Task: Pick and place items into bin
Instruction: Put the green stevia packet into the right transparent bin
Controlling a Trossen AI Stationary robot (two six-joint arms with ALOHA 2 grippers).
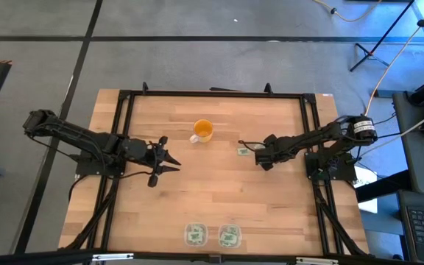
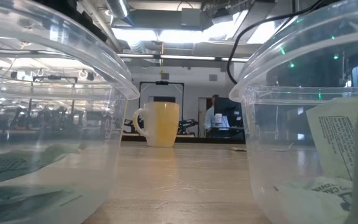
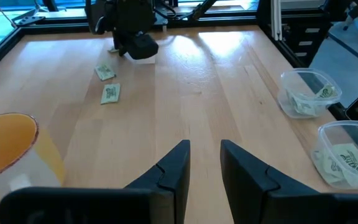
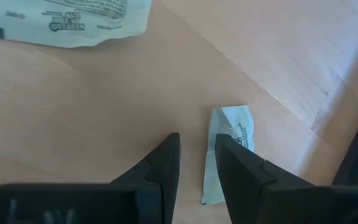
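Two pale green and white packets (image 1: 243, 151) lie flat on the wooden table right of the middle; they also show in the left wrist view (image 3: 109, 93). My right gripper (image 1: 260, 157) points down at the table beside them, its fingers a narrow gap apart. A third small packet (image 4: 230, 134) lies on the wood under one fingertip (image 4: 241, 171), its edge showing in the gap. My left gripper (image 1: 174, 162) hovers left of the middle, slightly open and empty. Two clear bins (image 1: 194, 235) (image 1: 230, 235) at the near edge hold packets. My right gripper comes down from above over the small packet's long edge (image 4: 210, 180). One finger covers part of the packet, which lies flat on the table. I cannot tell whether the finger touches it.
An orange cup (image 1: 203, 130) stands upright at the far middle and shows in the low view (image 2: 160, 123). A black frame (image 1: 124, 103) runs round the table. Bare wood lies between the grippers and the bins (image 3: 303, 93).
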